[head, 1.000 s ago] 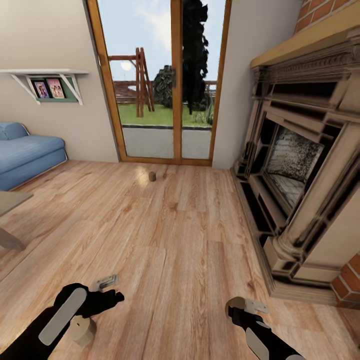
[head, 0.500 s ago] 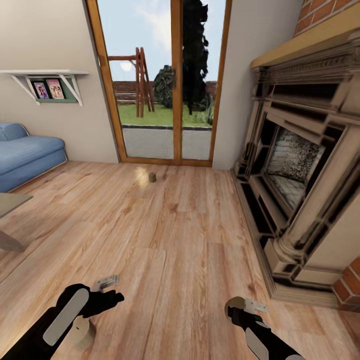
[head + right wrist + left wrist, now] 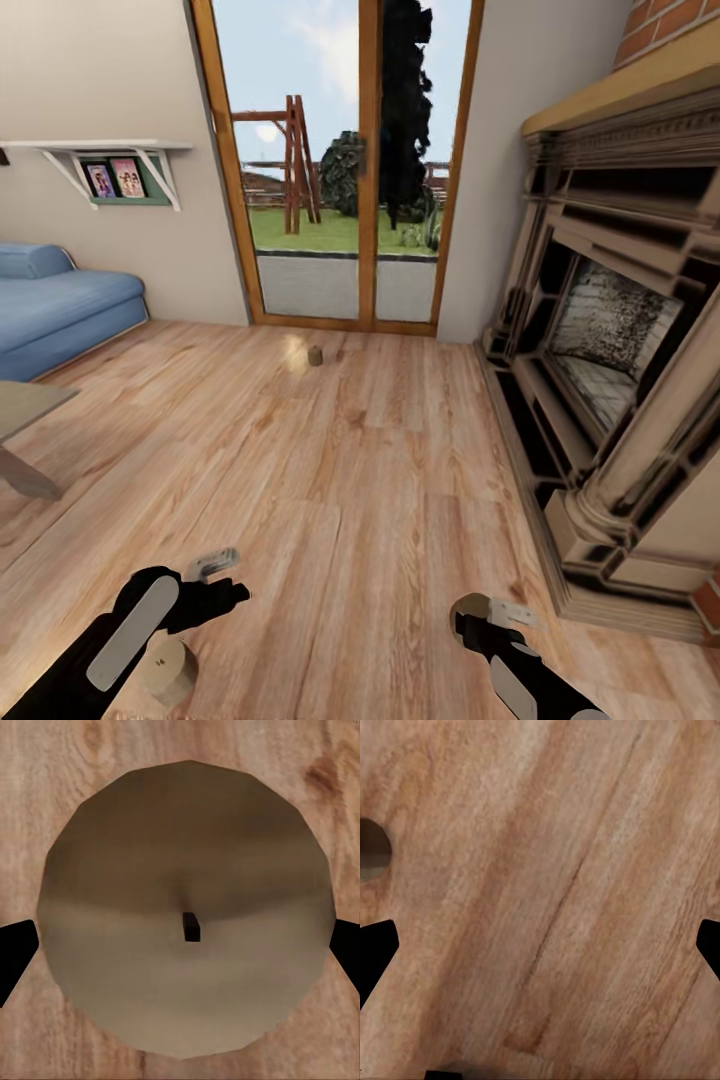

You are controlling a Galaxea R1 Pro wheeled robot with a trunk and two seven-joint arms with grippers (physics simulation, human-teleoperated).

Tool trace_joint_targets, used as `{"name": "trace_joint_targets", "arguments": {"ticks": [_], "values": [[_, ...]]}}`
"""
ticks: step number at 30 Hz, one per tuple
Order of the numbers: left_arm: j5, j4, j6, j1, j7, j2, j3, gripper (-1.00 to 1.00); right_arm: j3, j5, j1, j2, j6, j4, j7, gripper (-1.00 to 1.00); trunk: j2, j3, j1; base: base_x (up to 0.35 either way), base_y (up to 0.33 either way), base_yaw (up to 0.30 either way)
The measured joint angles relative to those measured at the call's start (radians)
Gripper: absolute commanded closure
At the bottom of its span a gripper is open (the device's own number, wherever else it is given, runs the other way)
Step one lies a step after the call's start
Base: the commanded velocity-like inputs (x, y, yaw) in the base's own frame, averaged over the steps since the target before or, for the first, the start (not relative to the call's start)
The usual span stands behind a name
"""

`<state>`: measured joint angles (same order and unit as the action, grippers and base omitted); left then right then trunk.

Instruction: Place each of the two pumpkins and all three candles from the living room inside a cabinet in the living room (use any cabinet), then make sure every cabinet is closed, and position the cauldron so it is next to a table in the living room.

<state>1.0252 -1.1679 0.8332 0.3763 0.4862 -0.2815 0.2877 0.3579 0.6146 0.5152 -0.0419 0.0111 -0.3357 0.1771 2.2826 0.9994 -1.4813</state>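
Candles remain unstowed: one (image 3: 186,922) is held off the wood floor (image 3: 380,480) in the right gripper (image 3: 180,949), gripped between its fingers. Another (image 3: 168,668) stands below the left gripper (image 3: 215,572), spread and empty, and a third (image 3: 315,355) waits by the glass door (image 3: 350,160). I judge nothing stowed yet.

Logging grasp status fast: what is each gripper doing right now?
Left gripper: open, holding nothing.
Right gripper: closed on a candle, holding it.

Both arms hang low, left tool (image 3: 215,578) spread wide and right tool (image 3: 490,612) closed on a candle.
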Motion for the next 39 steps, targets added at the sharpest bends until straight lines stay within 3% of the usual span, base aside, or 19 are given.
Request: {"name": "trace_joint_targets", "arguments": {"ticks": [22,39], "values": [[0.0,0.0,0.0,0.0,0.001,0.0,0.0,-1.0,0.002,0.0,0.0,0.0,0.0,0.0,0.002,1.0,0.0,0.0,0.0,0.001,0.019,0.29],[0.0,0.002,0.0,0.0,-0.001,0.001,0.001,-1.0,0.003,0.0,0.0,0.0,0.0,0.0,0.001,1.0,0.0,0.0,0.0,0.139,-0.025,0.257]]}}
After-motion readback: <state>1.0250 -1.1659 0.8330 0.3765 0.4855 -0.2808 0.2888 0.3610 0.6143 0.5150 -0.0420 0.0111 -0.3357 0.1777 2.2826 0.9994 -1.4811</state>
